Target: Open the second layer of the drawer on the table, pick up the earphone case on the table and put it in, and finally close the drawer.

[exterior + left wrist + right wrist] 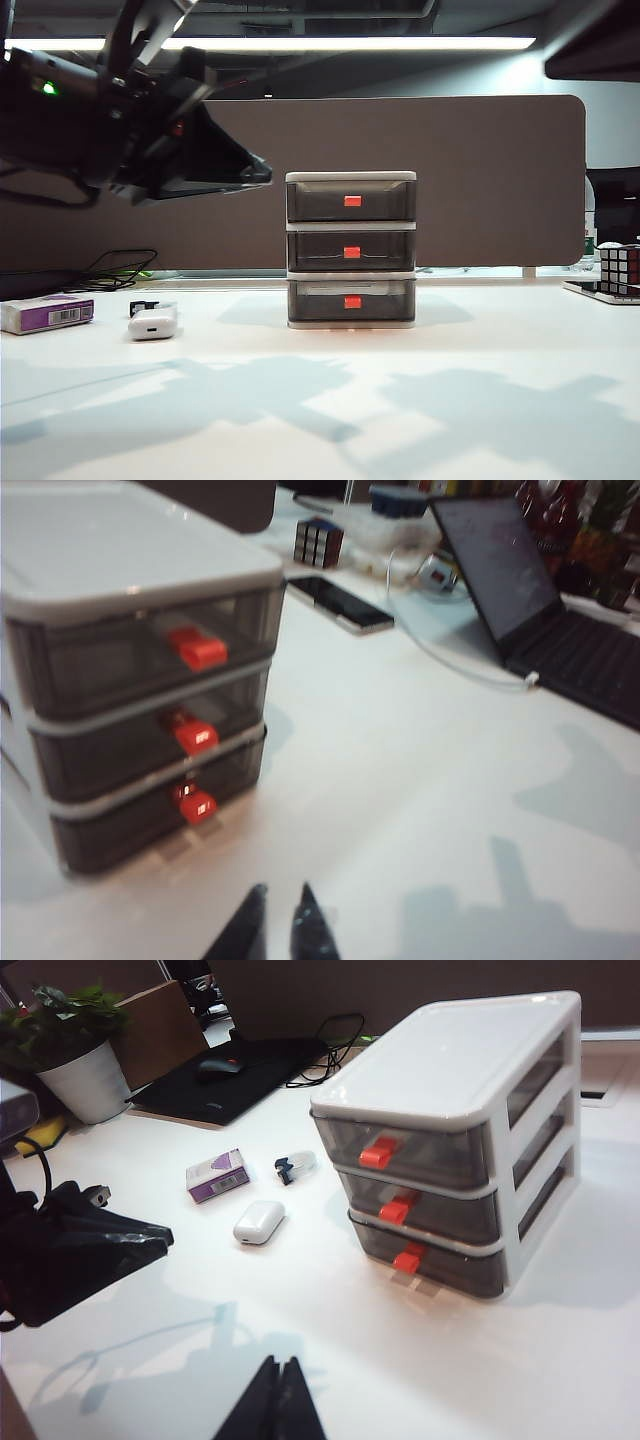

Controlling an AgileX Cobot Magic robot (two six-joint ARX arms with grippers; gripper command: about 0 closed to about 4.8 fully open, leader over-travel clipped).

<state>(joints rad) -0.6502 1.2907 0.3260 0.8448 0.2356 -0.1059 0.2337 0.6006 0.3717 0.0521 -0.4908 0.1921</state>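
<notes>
You have a wide white table (480, 400) in front of a grey partition panel (480, 180), lit by a ceiling strip.

At the far left of the exterior view lies a flat purple-and-white box (47, 314). Just right of it sits the earphone case (152, 323), small, glossy white and rounded, flat on the table, with a tiny black object (143, 306) just behind it.

Above them, in the upper left of that frame, the left arm hangs dark and blurred, its left gripper (278, 925) pointing toward the drawer (351, 249). In the left wrist view its black fingertips (312, 922) stand a narrow slit apart with nothing between them.

At the centre of the exterior view stands the drawer, a white plastic frame with three smoky translucent trays, each with a red-orange tab. The second layer (351, 249) is pushed in flush with the others.

The right gripper (281, 1400) shows in its wrist view, at the lower edge, fingers pressed together, empty, above bare table. A puzzle cube (619, 270) sits at the far right edge.
</notes>
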